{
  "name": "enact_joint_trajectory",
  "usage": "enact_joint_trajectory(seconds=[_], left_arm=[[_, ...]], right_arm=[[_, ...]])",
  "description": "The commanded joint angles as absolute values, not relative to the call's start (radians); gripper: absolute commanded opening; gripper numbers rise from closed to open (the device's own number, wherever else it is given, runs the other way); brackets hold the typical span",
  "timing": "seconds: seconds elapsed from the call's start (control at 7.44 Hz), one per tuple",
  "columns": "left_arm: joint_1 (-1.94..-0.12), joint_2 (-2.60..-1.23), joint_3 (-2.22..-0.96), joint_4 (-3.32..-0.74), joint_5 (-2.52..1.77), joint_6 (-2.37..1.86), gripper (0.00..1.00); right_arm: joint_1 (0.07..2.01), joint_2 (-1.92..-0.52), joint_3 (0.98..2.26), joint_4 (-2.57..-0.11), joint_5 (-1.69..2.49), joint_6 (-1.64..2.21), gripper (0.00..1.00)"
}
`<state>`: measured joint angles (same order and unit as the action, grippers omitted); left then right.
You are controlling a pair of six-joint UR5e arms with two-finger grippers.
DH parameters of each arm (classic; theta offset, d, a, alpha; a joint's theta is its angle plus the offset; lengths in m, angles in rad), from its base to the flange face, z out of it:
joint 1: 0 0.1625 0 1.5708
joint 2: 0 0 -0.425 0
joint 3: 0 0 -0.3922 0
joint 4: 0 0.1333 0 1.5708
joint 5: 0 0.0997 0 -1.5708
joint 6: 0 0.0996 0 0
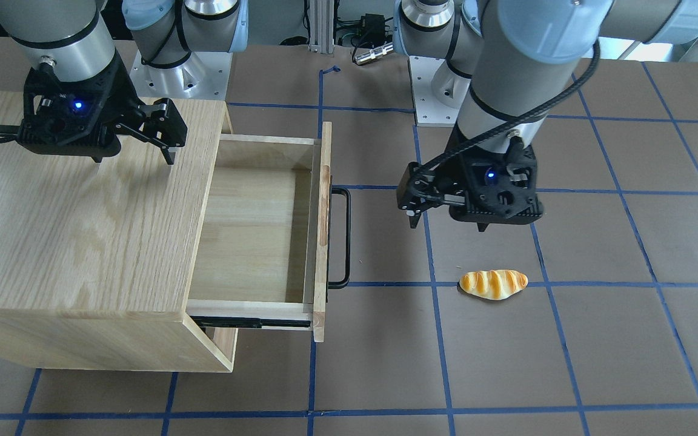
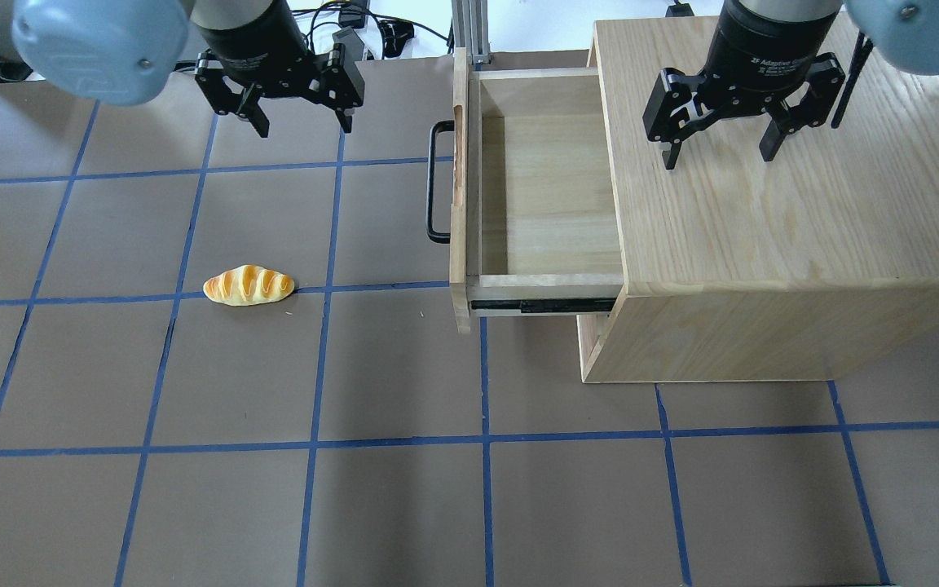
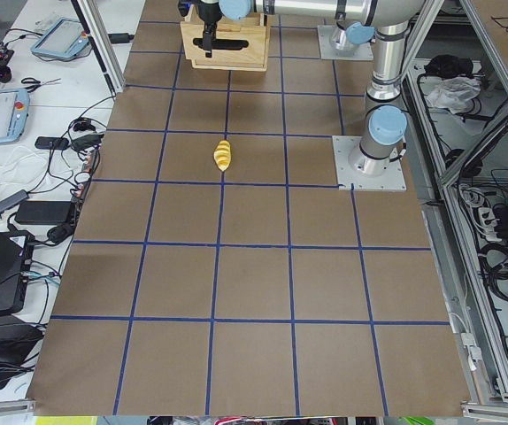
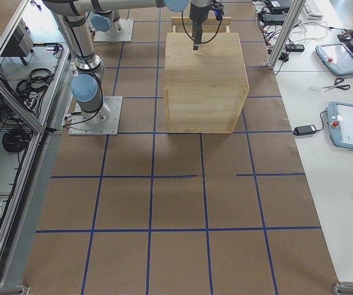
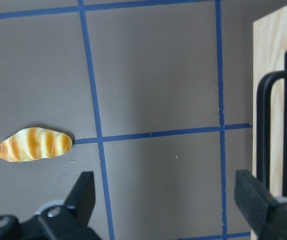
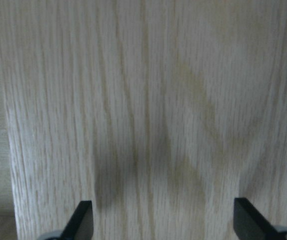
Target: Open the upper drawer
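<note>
- Your upper drawer [image 2: 547, 196] sits pulled well out of the cabinet [image 2: 763, 244], handle [image 2: 429, 187] free.
- Left gripper [image 2: 304, 126] hangs near the handle, jaws spread, empty; the pull looks done, so lift away without brushing it.
- Right gripper [image 2: 718, 159] hovers above the cabinet top, jaws apart.

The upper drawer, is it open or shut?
Open: the upper drawer sticks far out of the cabinet, and its bare inside shows.
</note>
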<state>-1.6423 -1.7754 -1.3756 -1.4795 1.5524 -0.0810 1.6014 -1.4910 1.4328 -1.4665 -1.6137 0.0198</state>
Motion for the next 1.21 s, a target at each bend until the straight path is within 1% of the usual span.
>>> enact_joint_trajectory(seconds=[0.0,0.54,1.08], left_arm=[[-1.553,-1.712,-1.390,-1.572,1.560,-0.069,1.00],[-1.546,-1.617,-1.456,-1.614,1.571,-0.060,1.00],[-1.543,-1.601,-1.488,-1.612,1.574,-0.058,1.00]], right_arm=[[1.601,-1.491,1.434,-1.466,-1.614,0.018,1.00],[1.601,-1.491,1.433,-1.466,-1.614,0.018,1.00],[1.601,-1.491,1.433,-1.466,-1.614,0.018,1.00]])
